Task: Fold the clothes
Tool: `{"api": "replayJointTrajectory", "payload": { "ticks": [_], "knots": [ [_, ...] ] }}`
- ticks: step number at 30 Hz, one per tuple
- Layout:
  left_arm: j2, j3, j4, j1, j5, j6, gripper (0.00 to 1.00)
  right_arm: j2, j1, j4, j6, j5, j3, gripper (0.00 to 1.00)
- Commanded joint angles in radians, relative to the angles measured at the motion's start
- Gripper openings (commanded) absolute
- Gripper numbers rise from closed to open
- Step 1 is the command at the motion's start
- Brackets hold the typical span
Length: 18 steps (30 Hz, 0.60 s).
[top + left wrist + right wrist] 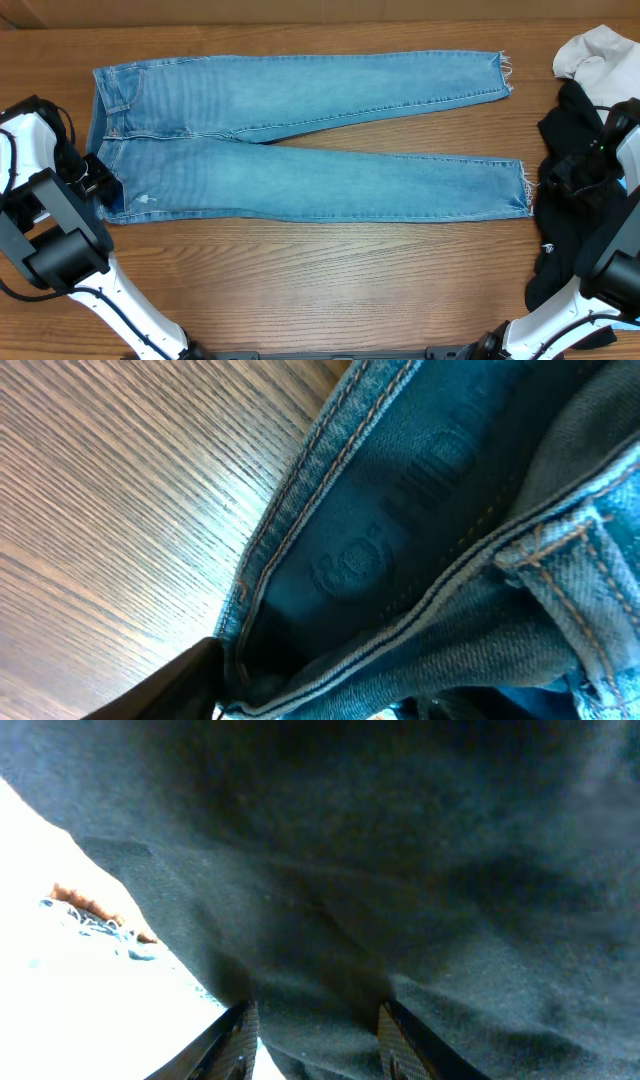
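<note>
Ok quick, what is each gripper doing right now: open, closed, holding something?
Left gripper: at the waistband of the jeans; open.
Right gripper: open, over the black garment.

Jeans [300,150] corner beneath left tool [103,185]

On the jeans [560,450], by the waistband seam, a pressed emblem [350,563] and some letters [432,488] are showing faintly, but they are too blurred to read.
</note>
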Motion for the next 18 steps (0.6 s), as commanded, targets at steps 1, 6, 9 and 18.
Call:
{"api": "replayJointTrajectory", "payload": {
  "ticks": [1,6,9,18],
  "knots": [
    [-0.036,0.013,-0.019,0.009,-0.042,0.016,0.64,-0.016,0.008,0.004,0.007,-0.012,0.027,0.43],
    [-0.036,0.071,-0.097,0.03,-0.088,-0.015,0.59,-0.016,0.008,0.005,0.007,-0.013,0.027,0.43],
    [-0.037,0.12,-0.162,0.046,-0.168,-0.088,0.63,-0.016,0.008,0.005,0.007,-0.021,0.027,0.43],
    [-0.037,0.154,-0.21,0.057,-0.007,-0.074,0.64,-0.016,0.008,-0.008,0.007,-0.035,0.027,0.44]
  ]
}}
